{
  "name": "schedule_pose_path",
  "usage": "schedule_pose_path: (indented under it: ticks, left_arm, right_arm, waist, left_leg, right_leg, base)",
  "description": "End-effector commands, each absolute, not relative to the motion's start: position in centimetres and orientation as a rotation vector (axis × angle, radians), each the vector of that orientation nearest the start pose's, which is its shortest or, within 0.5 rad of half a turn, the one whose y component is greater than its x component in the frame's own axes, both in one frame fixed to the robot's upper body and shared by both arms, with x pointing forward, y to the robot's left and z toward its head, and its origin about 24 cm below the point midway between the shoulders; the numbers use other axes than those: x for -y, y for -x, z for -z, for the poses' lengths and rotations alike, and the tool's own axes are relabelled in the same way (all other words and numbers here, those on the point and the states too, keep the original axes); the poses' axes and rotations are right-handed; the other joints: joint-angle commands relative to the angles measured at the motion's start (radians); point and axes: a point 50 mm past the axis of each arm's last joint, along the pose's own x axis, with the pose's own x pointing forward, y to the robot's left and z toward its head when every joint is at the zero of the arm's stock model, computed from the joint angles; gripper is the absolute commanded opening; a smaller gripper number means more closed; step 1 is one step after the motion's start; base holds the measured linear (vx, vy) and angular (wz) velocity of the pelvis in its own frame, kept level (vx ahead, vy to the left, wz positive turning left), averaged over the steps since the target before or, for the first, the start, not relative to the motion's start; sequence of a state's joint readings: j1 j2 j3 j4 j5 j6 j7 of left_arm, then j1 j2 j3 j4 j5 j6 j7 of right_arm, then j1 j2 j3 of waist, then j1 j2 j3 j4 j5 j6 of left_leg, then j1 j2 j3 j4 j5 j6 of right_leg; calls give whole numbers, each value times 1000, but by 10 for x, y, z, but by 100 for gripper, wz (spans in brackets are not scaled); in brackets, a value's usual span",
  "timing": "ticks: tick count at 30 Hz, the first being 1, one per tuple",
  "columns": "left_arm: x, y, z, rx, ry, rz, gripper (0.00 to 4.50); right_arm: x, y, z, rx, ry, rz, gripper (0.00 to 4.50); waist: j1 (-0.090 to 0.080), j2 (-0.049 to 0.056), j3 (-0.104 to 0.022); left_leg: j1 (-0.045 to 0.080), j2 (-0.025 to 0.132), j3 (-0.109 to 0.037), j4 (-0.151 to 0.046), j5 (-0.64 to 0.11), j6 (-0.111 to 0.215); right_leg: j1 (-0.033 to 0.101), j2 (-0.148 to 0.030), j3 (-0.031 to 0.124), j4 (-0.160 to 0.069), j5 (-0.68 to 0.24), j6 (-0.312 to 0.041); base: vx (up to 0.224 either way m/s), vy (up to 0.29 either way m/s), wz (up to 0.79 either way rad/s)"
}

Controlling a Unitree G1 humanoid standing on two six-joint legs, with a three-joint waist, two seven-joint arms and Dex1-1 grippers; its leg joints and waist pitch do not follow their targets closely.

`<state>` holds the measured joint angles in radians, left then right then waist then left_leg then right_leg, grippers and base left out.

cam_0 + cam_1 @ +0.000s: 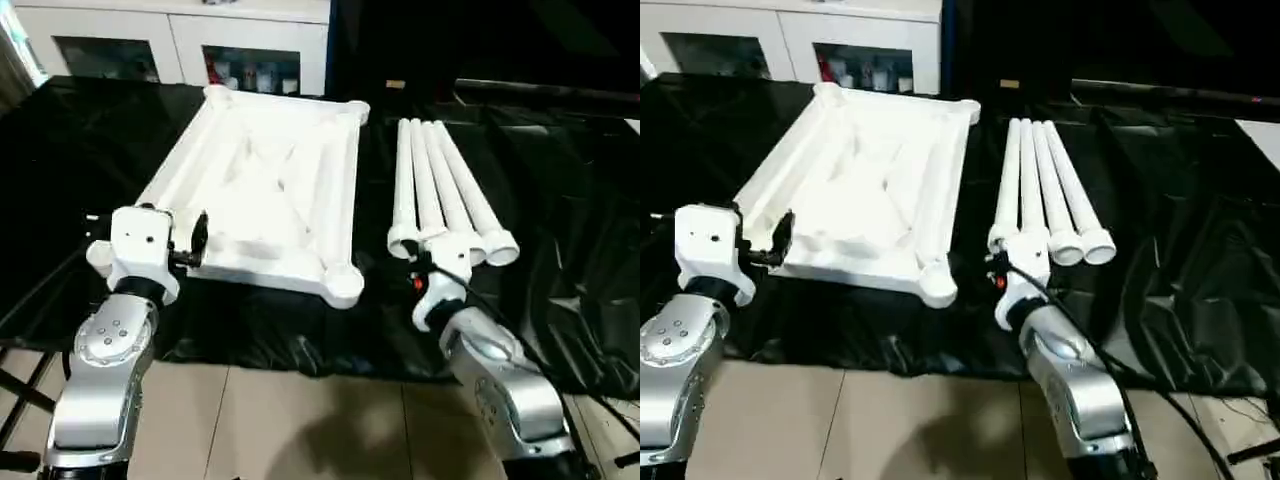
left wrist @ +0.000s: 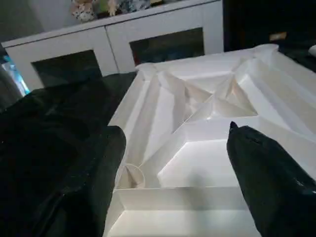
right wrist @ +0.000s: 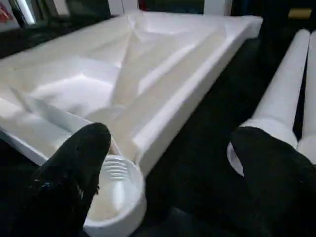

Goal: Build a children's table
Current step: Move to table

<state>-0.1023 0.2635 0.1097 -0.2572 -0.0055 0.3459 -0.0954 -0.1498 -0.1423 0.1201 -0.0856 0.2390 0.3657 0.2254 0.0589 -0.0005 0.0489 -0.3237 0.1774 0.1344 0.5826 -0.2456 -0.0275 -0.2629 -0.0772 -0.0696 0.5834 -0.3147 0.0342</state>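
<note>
I see left pincer [image 2: 173, 163] apart at tabletop's near left corner | right pincer [image 3: 168, 163] apart between tabletop [image 1: 270, 190] and four legs [image 1: 440, 190] | all on black-covered worktop [image 1: 560, 200] | white cabinet [image 1: 180, 40] behind

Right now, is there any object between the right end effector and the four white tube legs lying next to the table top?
Nothing visible stands in the way. The right end effector is open, just short of the near ends of the four white tapered plastic tube legs, with bare black cloth between. The white ribbed rectangular table top lies off to its left.
</note>
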Motion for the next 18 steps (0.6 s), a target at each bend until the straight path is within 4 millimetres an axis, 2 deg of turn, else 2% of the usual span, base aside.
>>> schedule_pose_path:
  ticks: [1,2,3,4,5,6,7,8,9,10,11,12,13,14,15,16,17,18]
  left_arm:
    - [-206,-266,-104,-3,-243,-10,377]
    - [-205,-265,-102,-9,-241,-6,377]
    - [-204,-265,-101,-10,-243,-5,377]
    - [-204,-265,-101,-11,-243,-5,377]
    - [-204,-265,-101,-11,-243,-5,377]
    - [-203,-265,-101,-9,-238,-1,377]
    - [-203,-265,-101,-8,-235,0,377]
    - [-202,-266,-101,-7,-231,3,377]
    - [-202,-266,-101,-7,-231,3,377]
    - [-201,-266,-101,-7,-230,3,377]
    - [-202,-265,-101,-8,-230,2,377]
    - [-201,-265,-101,-9,-228,3,377]
    - [-201,-264,-101,-9,-222,6,377]
    - [-201,-263,-100,-11,-220,7,377]
    - [-202,-262,-99,-14,-220,6,377]
    - [-202,-261,-99,-15,-221,6,377]
    - [-202,-260,-99,-16,-222,5,377]
    - [-203,-260,-98,-18,-226,4,377]
  right_arm:
    - [128,-274,-69,-136,-56,-383,440]
    - [130,-273,-68,-135,-61,-403,440]
    - [130,-273,-68,-130,-32,-403,440]
    - [130,-273,-68,-126,-8,-400,440]
    - [130,-273,-68,-126,-8,-400,440]
    - [129,-272,-68,-129,-8,-416,440]
    - [128,-272,-67,-131,-9,-424,440]
    - [125,-271,-68,-132,-7,-444,440]
    - [125,-271,-68,-132,-7,-444,440]
    - [125,-271,-68,-130,-8,-439,440]
    - [124,-271,-69,-130,-17,-439,440]
    - [124,-272,-69,-134,-32,-439,440]
    - [124,-272,-69,-133,-28,-437,440]
    - [124,-272,-69,-135,-22,-444,440]
    - [123,-271,-68,-137,-28,-452,440]
    - [123,-270,-68,-139,-33,-455,440]
    - [123,-271,-67,-143,-31,-452,440]
    - [123,-271,-66,-145,-19,-449,440]
  waist:
    - [-3,14,-83]
    - [-2,12,-81]
    - [-4,7,-78]
    - [8,-2,-70]
    - [17,-2,-67]
    - [37,0,-69]
    - [37,0,-69]
    - [64,3,-64]
    - [65,11,-63]
    - [30,33,-70]
    - [6,46,-75]
    - [-37,49,-85]
    - [-51,44,-95]
    - [-26,12,-61]
    - [-20,8,-50]
    - [-11,-34,-27]
    - [46,-80,-6]
    - [42,-65,-23]
  left_leg:
    - [45,-6,-24,-20,280,352]
    - [61,-2,-34,-12,303,376]
    - [65,-1,-38,-9,304,387]
    - [31,-29,-20,7,272,369]
    - [5,-47,-9,13,236,341]
    - [-28,-58,1,14,129,241]
    - [-28,-58,1,14,129,241]
    - [-115,-85,-14,45,98,270]
    - [-99,-68,-30,34,109,276]
    - [-7,-39,-88,16,190,352]
    - [92,-14,-158,15,220,462]
    - [189,63,-285,-10,326,674]
    - [211,129,-261,6,413,613]
    - [104,111,-189,-32,303,458]
    - [76,94,-158,-57,196,421]
    - [41,23,-88,-60,-17,341]
    - [16,-94,-7,94,-177,199]
    - [13,-102,-18,149,-162,162]
  right_leg:
    - [31,26,10,1,286,-120]
    - [17,28,15,10,286,-101]
    - [14,28,19,12,281,-92]
    - [47,26,39,-5,300,-72]
    - [68,24,52,-16,316,-65]
    - [113,33,84,-32,370,-41]
    - [113,33,84,-32,370,-41]
    - [186,-4,70,-75,473,124]
    - [173,-2,36,-73,486,174]
    - [121,55,-34,-11,430,229]
    - [23,72,-56,48,270,217]
    - [-117,49,-37,145,-172,95]
    - [-160,12,-1,159,-186,45]
    - [-162,-7,31,195,-20,42]
    - [-156,-6,32,194,38,24]
    - [-116,-22,72,60,138,-34]
    - [-81,-63,188,-110,-489,82]
    - [-40,-111,235,-117,-696,50]
  base:
    - [94,-36,9]
    - [83,-54,12]
    - [83,-54,12]
    - [72,-42,16]
    - [56,-34,21]
    - [56,-34,21]
    - [55,-33,34]
    - [65,17,65]
    - [65,17,65]
    - [111,-5,78]
    - [124,-85,50]
    - [124,-85,50]
    - [68,-87,22]
    - [32,-89,2]
    - [32,-89,2]
    - [14,-129,-1]
    - [44,-137,10]
    - [44,-137,10]
